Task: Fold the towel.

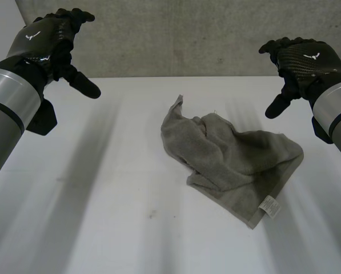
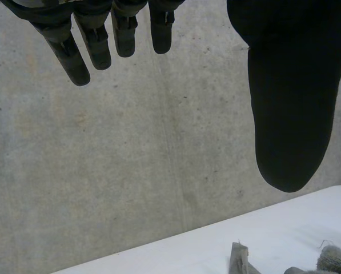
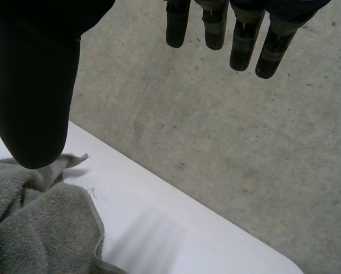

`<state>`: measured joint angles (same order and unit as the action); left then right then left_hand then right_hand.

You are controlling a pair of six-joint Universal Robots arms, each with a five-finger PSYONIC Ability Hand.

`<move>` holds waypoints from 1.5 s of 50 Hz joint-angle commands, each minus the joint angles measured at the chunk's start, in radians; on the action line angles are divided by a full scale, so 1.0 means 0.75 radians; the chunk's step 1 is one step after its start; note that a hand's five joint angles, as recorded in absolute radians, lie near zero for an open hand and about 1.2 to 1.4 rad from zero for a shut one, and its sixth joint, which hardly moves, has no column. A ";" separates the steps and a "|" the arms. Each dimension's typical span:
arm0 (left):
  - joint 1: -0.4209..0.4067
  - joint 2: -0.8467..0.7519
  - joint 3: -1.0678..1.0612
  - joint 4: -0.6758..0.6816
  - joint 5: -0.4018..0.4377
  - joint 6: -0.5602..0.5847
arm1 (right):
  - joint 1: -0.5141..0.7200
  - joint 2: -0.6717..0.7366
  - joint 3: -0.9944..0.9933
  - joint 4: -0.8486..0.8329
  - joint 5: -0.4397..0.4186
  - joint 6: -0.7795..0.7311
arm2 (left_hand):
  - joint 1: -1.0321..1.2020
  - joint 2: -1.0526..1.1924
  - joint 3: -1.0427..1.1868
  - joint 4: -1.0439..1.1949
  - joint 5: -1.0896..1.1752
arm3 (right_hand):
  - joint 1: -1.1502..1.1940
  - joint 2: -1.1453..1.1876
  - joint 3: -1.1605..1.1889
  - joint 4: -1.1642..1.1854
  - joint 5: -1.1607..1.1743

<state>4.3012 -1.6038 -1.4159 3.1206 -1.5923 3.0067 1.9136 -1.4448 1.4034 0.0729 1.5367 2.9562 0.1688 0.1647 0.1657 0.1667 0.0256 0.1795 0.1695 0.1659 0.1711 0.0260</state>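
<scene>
- Head view: the crumpled towel (image 1: 227, 160) is seen on the table (image 1: 90, 217), between the left hand (image 1: 47, 40) and the right hand (image 1: 301, 60), nearer the right and touched by neither. Bare table is left all round it.
- Left wrist view: the fingers are held straight, grasping nothing. A towel tip is caught beyond the thumb, the rest cut off.
- Right wrist view: the fingers are relaxed and empty. The towel is partly hidden behind the thumb, near the table's far edge.

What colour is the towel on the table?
The towel is grey-green, with a small white label at one corner; the head view shows it best.
</scene>
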 commanded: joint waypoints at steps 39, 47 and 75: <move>-0.180 -1.288 0.622 0.394 0.483 0.483 | 0.048 0.572 0.338 -0.359 -0.098 0.262 | 0.306 0.312 0.310 0.309 0.264 | 0.426 0.439 0.444 0.437 0.398; -0.235 -1.363 0.724 0.394 0.485 0.480 | 0.050 0.577 0.326 -0.437 -0.026 0.259 | 0.666 0.672 0.670 0.669 0.625 | 1.322 1.336 1.340 1.333 1.294; -0.194 -0.296 0.130 0.022 0.135 0.483 | 0.069 0.182 -0.192 0.258 -0.238 -0.100 | 1.637 1.642 1.641 1.639 1.595 | 1.622 1.636 1.640 1.633 1.594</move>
<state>4.1571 -2.0447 -1.0803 3.2569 -1.4936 3.3672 1.9580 -1.3020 1.3653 0.0101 1.4184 2.9495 1.0879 1.2076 1.2104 1.2162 1.0022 1.3728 1.2088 1.2108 1.2144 1.0246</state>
